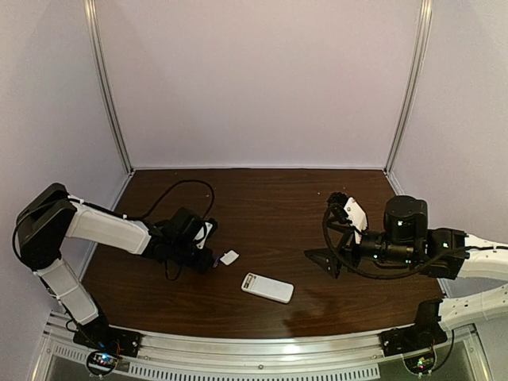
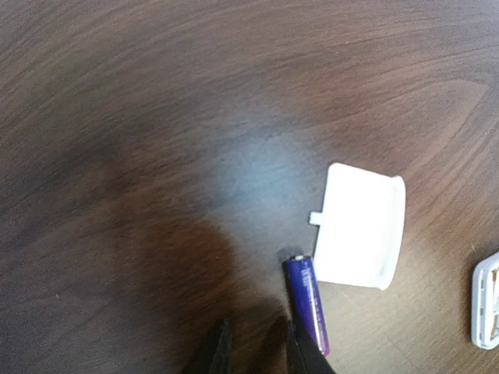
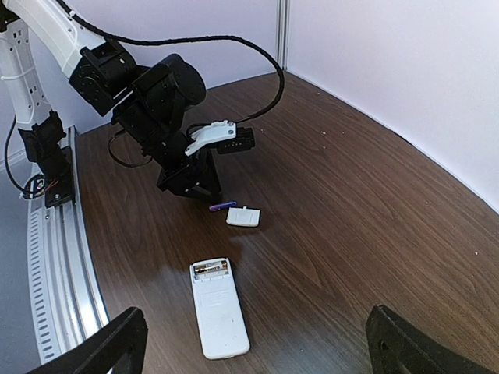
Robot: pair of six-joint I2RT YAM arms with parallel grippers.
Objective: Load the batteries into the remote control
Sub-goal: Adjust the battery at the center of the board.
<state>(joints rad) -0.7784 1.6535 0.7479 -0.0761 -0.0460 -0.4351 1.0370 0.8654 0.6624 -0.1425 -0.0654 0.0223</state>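
The remote control (image 3: pixel 219 312) lies back up on the table, also seen from above (image 1: pixel 267 287). Its battery bay is uncovered, and a gold-brown battery (image 3: pixel 209 268) sits in it. The dark purple battery (image 2: pixel 308 304) lies flat on the wood beside the loose white bay cover (image 2: pixel 359 226). My left gripper (image 2: pixel 257 354) hovers low over the table with its fingers narrowly open. Nothing is between them, and the purple battery rests against the outside of the right finger (image 2: pixel 302 351). My right gripper (image 3: pixel 261 354) stands wide open and empty, back from the remote.
The cover (image 1: pixel 229 257) lies between the left gripper (image 1: pixel 206 255) and the remote. A black cable (image 1: pixel 178 190) loops over the table behind the left arm. White walls enclose the table on three sides.
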